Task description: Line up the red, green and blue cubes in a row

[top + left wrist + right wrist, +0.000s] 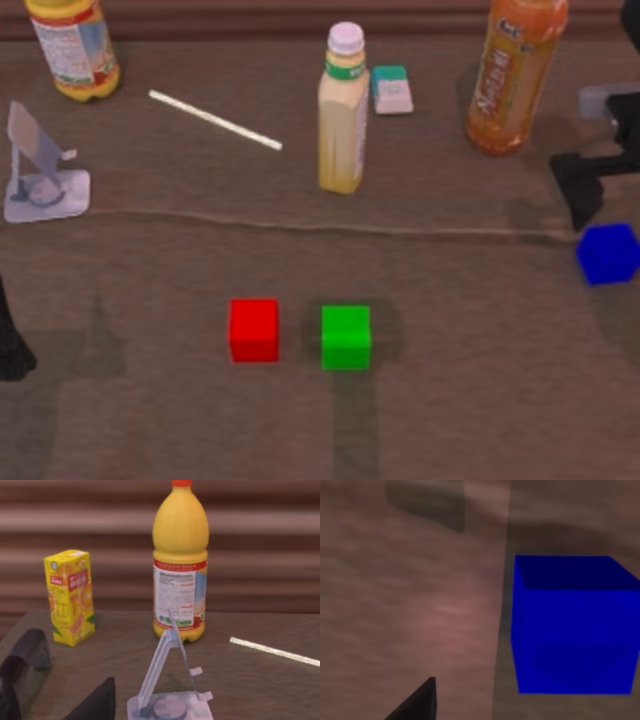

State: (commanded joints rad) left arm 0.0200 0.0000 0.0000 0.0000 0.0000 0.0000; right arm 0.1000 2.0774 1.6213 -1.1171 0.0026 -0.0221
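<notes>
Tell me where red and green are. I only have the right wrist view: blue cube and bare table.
Observer: The red cube and green cube sit side by side near the table's front centre, apart, red on the left.
Operator: Blue relative to them?
Observer: The blue cube is far off at the right edge, farther back than the pair, so it is out of their row.
Operator: Where's my gripper over it?
Observer: The right gripper is just behind the blue cube, not centred over it.
Operator: Left arm in the way?
Observer: No, the left arm is at the left edge.
</notes>
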